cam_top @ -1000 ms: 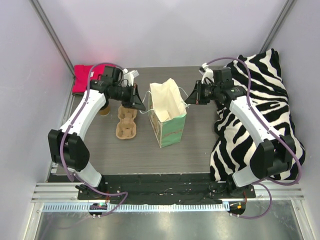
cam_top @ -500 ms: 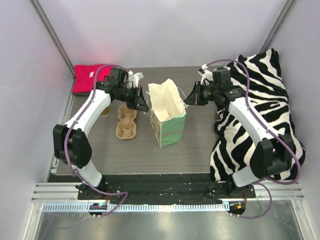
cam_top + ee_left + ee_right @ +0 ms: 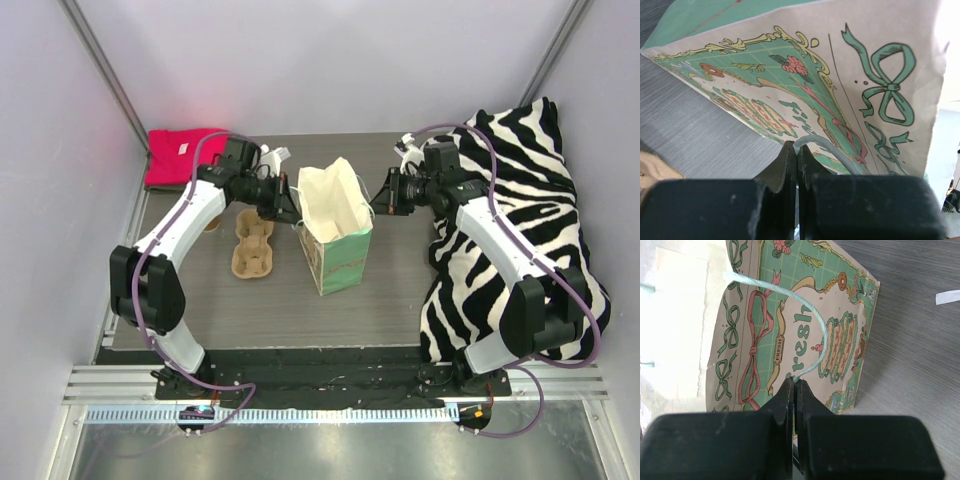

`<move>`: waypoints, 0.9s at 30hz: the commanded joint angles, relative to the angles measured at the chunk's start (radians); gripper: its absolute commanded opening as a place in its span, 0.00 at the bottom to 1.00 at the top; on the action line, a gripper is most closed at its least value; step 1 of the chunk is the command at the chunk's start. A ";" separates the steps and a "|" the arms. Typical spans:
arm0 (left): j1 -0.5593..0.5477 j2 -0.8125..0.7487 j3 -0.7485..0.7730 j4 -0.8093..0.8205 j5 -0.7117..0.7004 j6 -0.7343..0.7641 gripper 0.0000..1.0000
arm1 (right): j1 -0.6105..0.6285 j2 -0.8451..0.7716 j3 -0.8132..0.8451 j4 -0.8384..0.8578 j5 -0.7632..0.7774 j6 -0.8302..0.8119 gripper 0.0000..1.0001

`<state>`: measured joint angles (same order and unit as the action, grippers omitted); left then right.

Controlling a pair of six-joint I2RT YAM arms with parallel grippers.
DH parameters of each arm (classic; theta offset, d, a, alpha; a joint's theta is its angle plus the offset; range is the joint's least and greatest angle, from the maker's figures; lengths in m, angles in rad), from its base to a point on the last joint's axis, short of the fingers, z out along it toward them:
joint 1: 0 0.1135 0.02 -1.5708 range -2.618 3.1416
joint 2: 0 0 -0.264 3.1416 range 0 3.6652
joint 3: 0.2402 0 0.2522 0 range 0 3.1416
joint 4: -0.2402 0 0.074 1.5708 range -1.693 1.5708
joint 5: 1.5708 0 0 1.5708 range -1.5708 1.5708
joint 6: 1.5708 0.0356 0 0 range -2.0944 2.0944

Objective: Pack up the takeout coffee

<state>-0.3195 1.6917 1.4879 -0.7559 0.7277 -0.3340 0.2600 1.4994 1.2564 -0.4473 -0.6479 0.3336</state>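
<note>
The white-and-green paper bag (image 3: 335, 228) stands open in the middle of the table. My left gripper (image 3: 291, 215) is shut on the bag's left string handle (image 3: 826, 148), right beside the printed bag wall (image 3: 840, 75). My right gripper (image 3: 376, 203) is shut on the pale green right handle (image 3: 816, 320), which loops up along the bag's side (image 3: 785, 315). Only a tan sliver of the takeout coffee cup (image 3: 211, 222) shows, behind my left forearm. Its lid is out of view.
A beige pulp cup carrier (image 3: 252, 243) lies just left of the bag. A red cloth (image 3: 175, 157) sits at the back left corner. A zebra-striped cushion (image 3: 525, 230) fills the right side under my right arm.
My left gripper has moved right, closer to the bag, still shut on its handle. The right gripper has barely moved. The bag has stayed in place.
</note>
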 commanded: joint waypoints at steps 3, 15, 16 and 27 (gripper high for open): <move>-0.018 0.014 -0.002 0.038 0.012 -0.004 0.00 | 0.015 -0.014 -0.021 0.035 -0.029 0.012 0.01; -0.026 0.036 -0.006 0.030 0.004 -0.010 0.00 | 0.019 -0.033 -0.048 0.035 -0.029 0.012 0.01; -0.026 0.036 -0.006 0.032 0.003 -0.010 0.00 | 0.019 -0.031 -0.048 0.035 -0.029 0.012 0.01; -0.026 0.049 -0.012 0.029 -0.001 -0.003 0.00 | 0.021 -0.025 -0.064 0.038 -0.027 0.008 0.01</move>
<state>-0.3401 1.7370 1.4822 -0.7513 0.7261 -0.3374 0.2737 1.4990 1.1973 -0.4343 -0.6643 0.3435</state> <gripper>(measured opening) 0.036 0.037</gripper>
